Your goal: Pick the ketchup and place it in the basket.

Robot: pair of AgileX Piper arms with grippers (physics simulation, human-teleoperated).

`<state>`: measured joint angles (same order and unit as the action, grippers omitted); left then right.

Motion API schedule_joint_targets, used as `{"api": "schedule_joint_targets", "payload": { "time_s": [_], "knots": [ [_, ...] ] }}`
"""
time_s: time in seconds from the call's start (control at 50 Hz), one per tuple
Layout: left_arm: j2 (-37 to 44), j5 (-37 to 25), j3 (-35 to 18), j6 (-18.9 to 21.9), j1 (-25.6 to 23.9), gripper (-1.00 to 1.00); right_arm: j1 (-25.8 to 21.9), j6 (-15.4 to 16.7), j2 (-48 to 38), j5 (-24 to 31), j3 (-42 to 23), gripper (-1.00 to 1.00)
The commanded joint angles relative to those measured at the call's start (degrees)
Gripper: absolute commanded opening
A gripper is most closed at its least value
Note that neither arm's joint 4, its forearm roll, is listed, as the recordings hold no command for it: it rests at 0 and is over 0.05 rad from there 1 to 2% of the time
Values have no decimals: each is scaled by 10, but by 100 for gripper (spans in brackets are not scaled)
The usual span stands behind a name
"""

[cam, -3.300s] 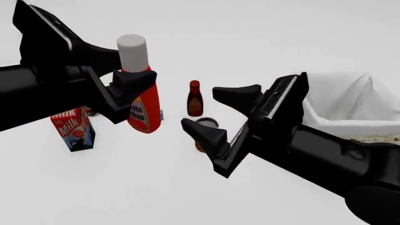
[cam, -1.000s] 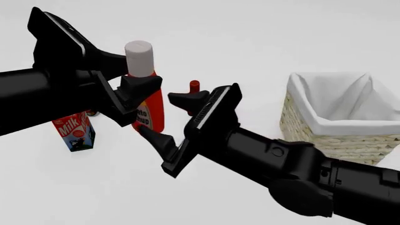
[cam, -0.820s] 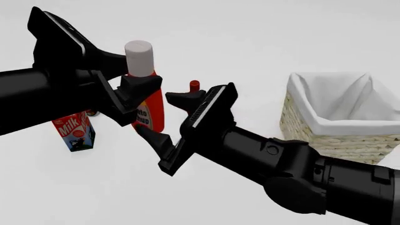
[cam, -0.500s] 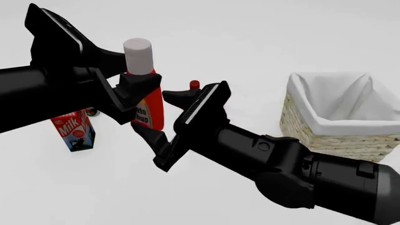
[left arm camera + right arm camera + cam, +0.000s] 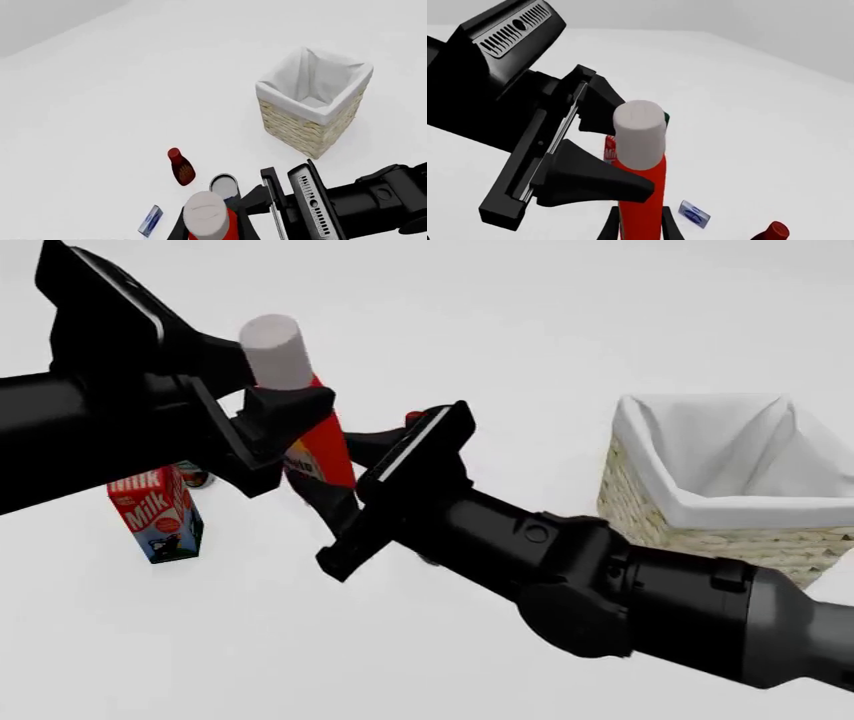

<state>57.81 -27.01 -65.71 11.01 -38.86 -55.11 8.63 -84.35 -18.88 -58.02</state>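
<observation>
The ketchup (image 5: 322, 447), a red-orange bottle with a grey-white cap (image 5: 276, 350), hangs tilted above the table. My left gripper (image 5: 264, 387) is shut on it just under the cap. My right gripper (image 5: 351, 468) is open, with one finger on each side of the bottle's lower body; whether they touch it I cannot tell. In the right wrist view the red body (image 5: 642, 200) runs between the right gripper's (image 5: 639, 226) fingertips. The wicker basket (image 5: 638, 502) with white lining stands at the right, also seen in the left wrist view (image 5: 303, 131).
A milk carton (image 5: 156, 516) stands at the left with a can (image 5: 192, 476) behind it. On the table below lie a small dark-red bottle (image 5: 181, 168), a round tin (image 5: 223, 184) and a small blue packet (image 5: 150, 220).
My left gripper has raised the ketchup and tipped its cap to the left. My right arm has swung left from near the basket until its fingers straddle the bottle.
</observation>
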Motion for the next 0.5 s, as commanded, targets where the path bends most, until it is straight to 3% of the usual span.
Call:
{"api": "schedule_joint_targets", "payload": {
  "time_s": [0.02, 0.4, 0.42, 0.5],
  "knots": [
    [-4, -1, 3, 12, -1, -100, 12, -1, -6, -10, -7, -100],
    [-5, 1, 1, 9, 7, -100, 11, 2, -1, -18, 13, -100],
    [-5, 0, -1, 8, 7, 100, 11, 3, -1, -18, 14, -100],
    [-10, -5, -10, 1, 7, 100, 13, 1, 0, -20, 17, -100]
  ]
}}
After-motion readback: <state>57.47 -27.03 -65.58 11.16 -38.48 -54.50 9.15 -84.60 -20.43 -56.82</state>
